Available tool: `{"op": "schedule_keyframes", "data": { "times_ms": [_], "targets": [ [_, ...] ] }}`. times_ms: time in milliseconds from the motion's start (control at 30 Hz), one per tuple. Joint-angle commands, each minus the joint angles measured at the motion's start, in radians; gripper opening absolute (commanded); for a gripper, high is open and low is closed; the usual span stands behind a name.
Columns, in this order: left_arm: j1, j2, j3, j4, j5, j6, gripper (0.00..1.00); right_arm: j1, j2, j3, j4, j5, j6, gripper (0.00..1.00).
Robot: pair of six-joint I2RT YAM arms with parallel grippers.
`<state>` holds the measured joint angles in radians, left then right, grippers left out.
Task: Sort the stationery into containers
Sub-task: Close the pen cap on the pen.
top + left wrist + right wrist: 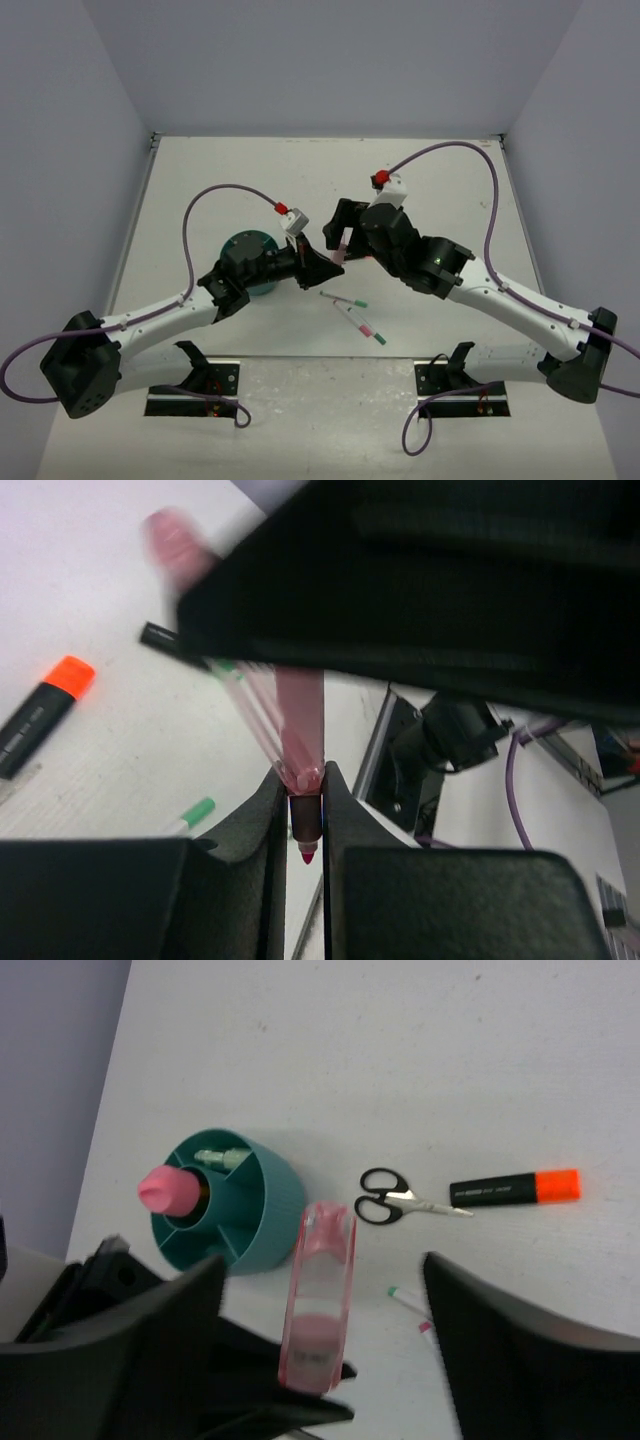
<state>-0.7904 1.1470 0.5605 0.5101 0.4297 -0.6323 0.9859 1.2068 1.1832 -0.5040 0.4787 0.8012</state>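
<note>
Thin pens point(346, 300): loose on the desk point(250, 180), nearer than the teal organizer point(262, 1222), toward the right arm.
Left jaws: closed on the tip of a clear pink pen point(320, 1290), held in the air beside the organizer.
Right jaws: spread wide on either side of that pen, not touching it.
Organizer: pink tube point(168, 1188) upright in one compartment.
Scissors point(398, 1200): flat, just beside the organizer.
Orange-capped highlighter point(500, 1190): past the scissors, farther from the organizer.

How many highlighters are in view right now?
1 for certain: the orange-capped highlighter lies on the table just past the scissors. A greenish item standing in the teal organizer may be another; too unclear.
</note>
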Motion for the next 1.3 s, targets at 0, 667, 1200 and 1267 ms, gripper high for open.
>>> {"op": "schedule_keyframes", "data": {
  "times_ms": [0,667,1200,1267],
  "targets": [
    [-0.034,-0.074,0.012,-0.120,0.115,0.094,0.00,-0.059,-0.102,-0.038,0.104,0.060,-0.172,0.99],
    [-0.036,-0.170,0.025,-0.068,0.393,0.154,0.00,-0.166,-0.348,-0.263,0.264,-0.980,-0.623,0.72],
    [-0.036,-0.164,0.032,-0.083,0.370,0.162,0.00,-0.165,-0.356,-0.288,0.291,-0.945,-0.601,0.66],
    [-0.036,-0.162,0.033,-0.081,0.359,0.160,0.00,-0.166,-0.354,-0.268,0.270,-0.988,-0.600,0.56]
  ]
}}
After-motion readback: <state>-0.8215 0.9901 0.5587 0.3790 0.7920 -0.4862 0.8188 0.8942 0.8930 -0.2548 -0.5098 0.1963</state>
